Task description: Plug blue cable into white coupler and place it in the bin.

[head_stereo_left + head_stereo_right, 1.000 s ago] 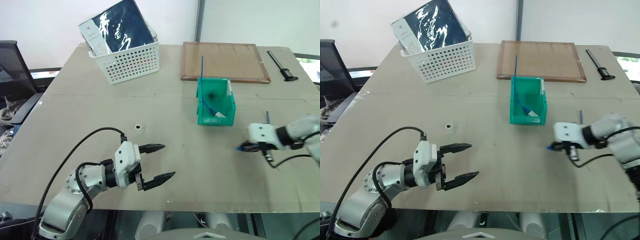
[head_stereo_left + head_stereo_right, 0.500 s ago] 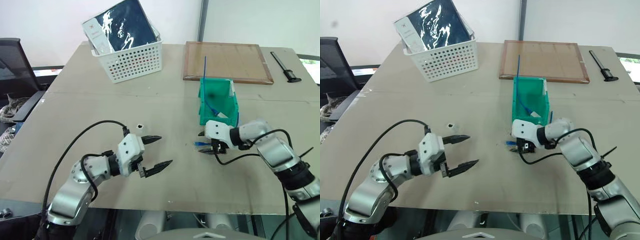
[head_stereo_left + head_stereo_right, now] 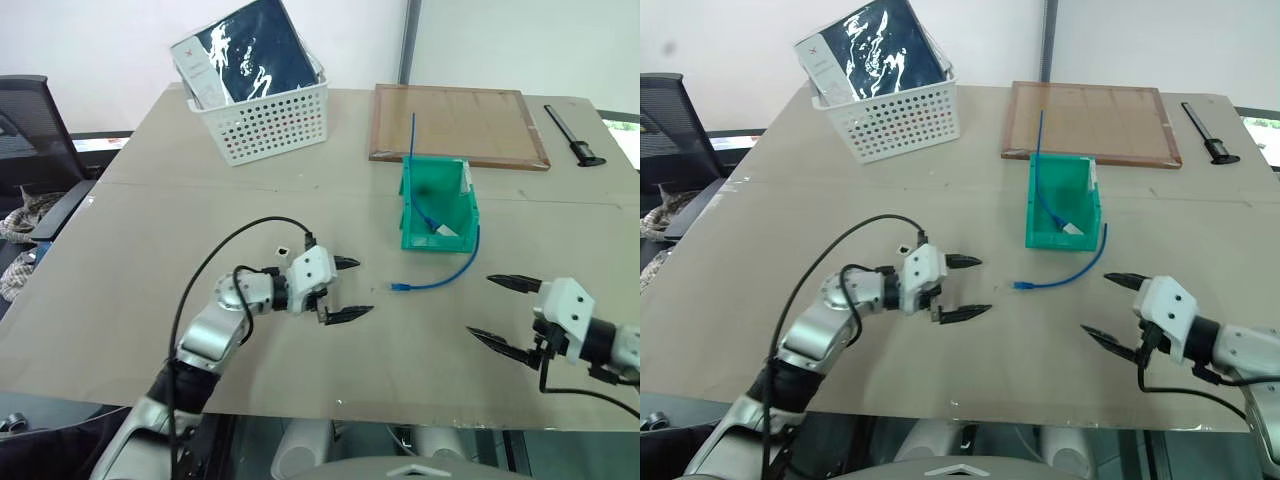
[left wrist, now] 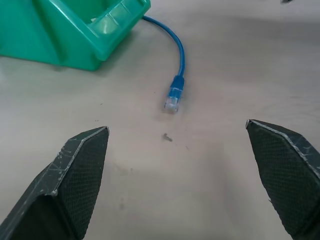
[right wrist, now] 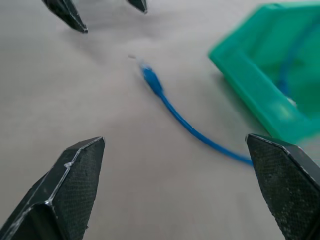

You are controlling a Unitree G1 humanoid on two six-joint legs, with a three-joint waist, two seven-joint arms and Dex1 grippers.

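On my far left a dark office chair [image 3: 25, 115] stands off the table's edge, with white wall behind. The tan table [image 3: 150, 230] carries a white perforated basket [image 3: 262, 118] at its back left, holding a dark packaged item. In front of it I have the left gripper [image 3: 350, 288], its two black fingers spread wide with nothing between them, pointing toward the middle of the table. The white coupler [image 3: 283, 250] sits just behind that wrist (a tiny cube, dark opening on top). Centre-right, the blue cable [image 3: 445, 277] lies loose on the surface, curving from its clear plug near the left gripper back to the side of the bin [image 3: 437, 210]; a second blue cable stands up inside the bin. Behind the bin lies a wooden board [image 3: 460, 124], and a black tool [image 3: 578, 135] at the far right. The right gripper [image 3: 492, 312] hovers near the front edge, fingers wide apart and empty.
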